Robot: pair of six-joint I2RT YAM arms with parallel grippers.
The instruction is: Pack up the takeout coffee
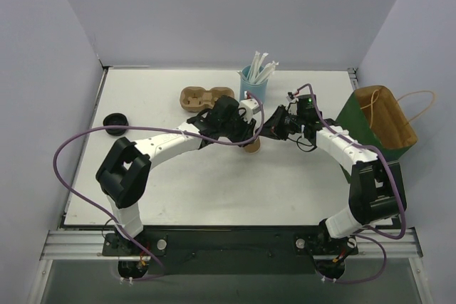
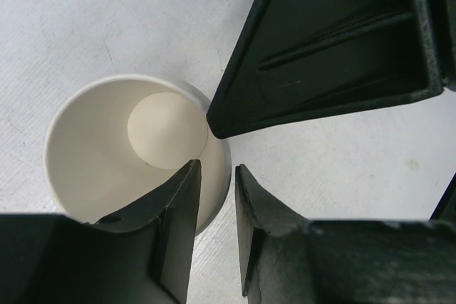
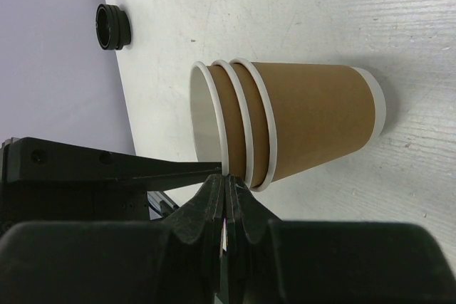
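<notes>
- Left gripper (image 2: 217, 169) fingers fill the bottom of the left wrist view. They straddle the wall of the takeout coffee cup (image 2: 92, 154), one finger inside the cream interior and the other outside, not yet pinching the wall between them.
- At the upper right of that view the right gripper (image 2: 222, 120) shows as one black wedge, its tip touching the outside of the cup's rim. The cup stands upright on the white table (image 2: 342, 169).
- Right wrist view: the right gripper's jaws are pressed fully together with nothing visible between them, their tips at the cup's white rims. Three white rims show, nested one inside another. A thin left finger touches the innermost rim. A black lid (image 3: 112, 26) lies well apart, near the table's edge.
- Top view: both arms meet over the cup at the table's middle. Behind it stand a light-blue cup of straws (image 1: 253, 87) and a pulp carrier (image 1: 201, 97). A brown paper bag (image 1: 385, 115) sits at the right edge.
</notes>
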